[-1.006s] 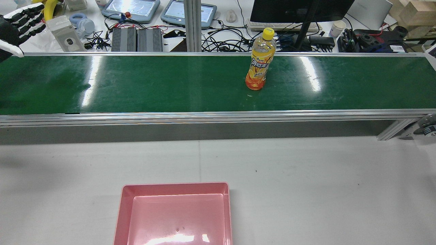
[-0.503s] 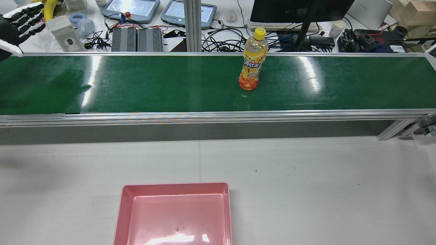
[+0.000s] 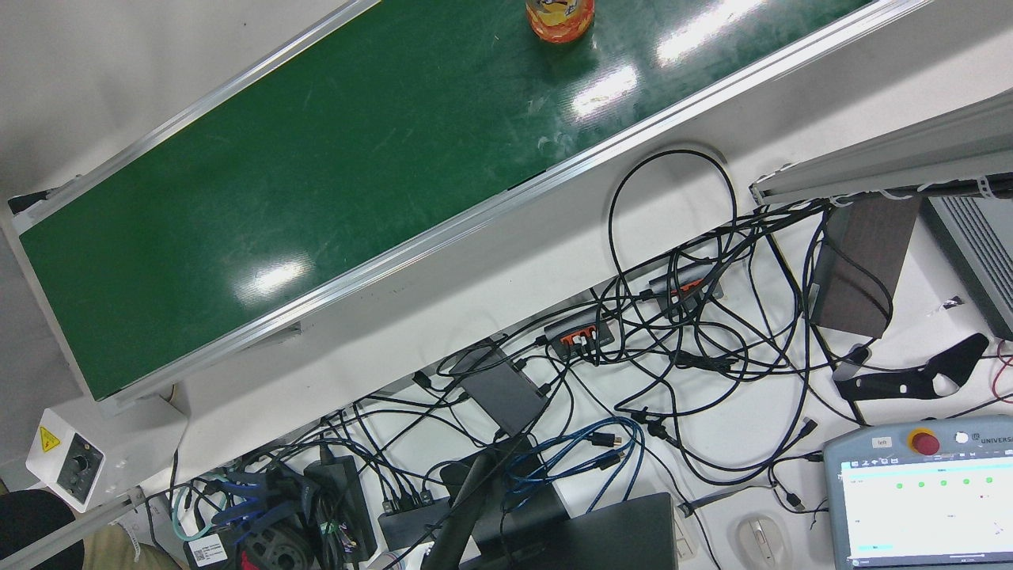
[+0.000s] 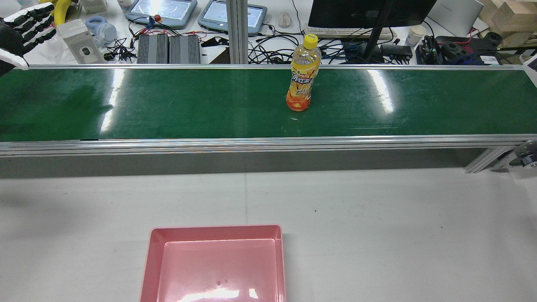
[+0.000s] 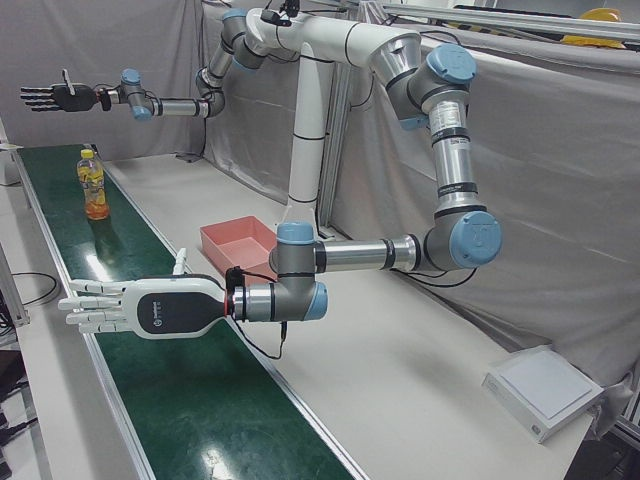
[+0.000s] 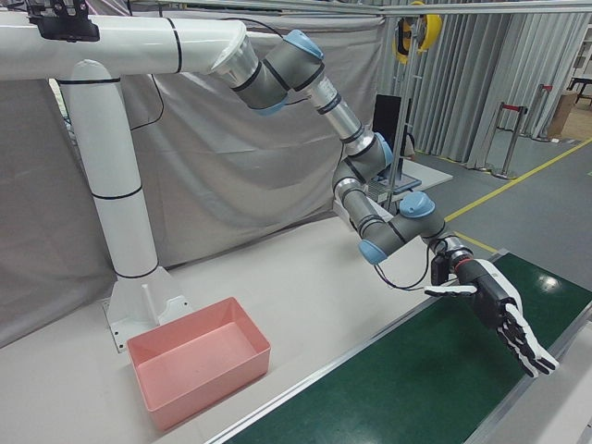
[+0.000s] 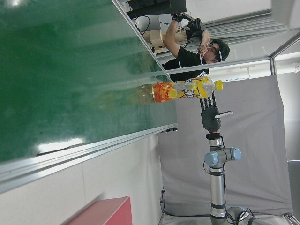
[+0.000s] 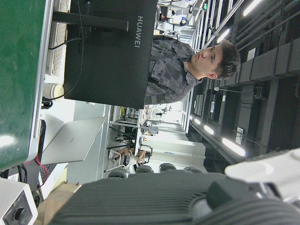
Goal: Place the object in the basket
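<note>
An orange drink bottle [image 4: 303, 77] with a yellow cap stands upright on the green conveyor belt [image 4: 188, 105], right of its middle. It also shows in the front view [image 3: 559, 16], left-front view [image 5: 93, 185] and left hand view [image 7: 183, 90]. The pink basket [image 4: 216, 228] sits empty on the white table, near the front edge. My left hand [image 4: 25, 29] is open above the belt's left end, far from the bottle; it also shows in the left-front [image 5: 130, 308] and right-front [image 6: 499, 319] views. My right hand [image 5: 55, 97] is open above the belt's other end, beyond the bottle.
Behind the belt, a desk holds cables, teach pendants [image 4: 163, 10], a monitor [image 4: 369, 12] and a keyboard. A metal post [image 4: 235, 31] stands behind the belt's middle. White table [image 4: 377, 235] lies between belt and basket. An operator [image 7: 194, 51] stands beyond the belt.
The bottle has travelled left along the belt, still upright. Both hands have stayed where they were, open.
</note>
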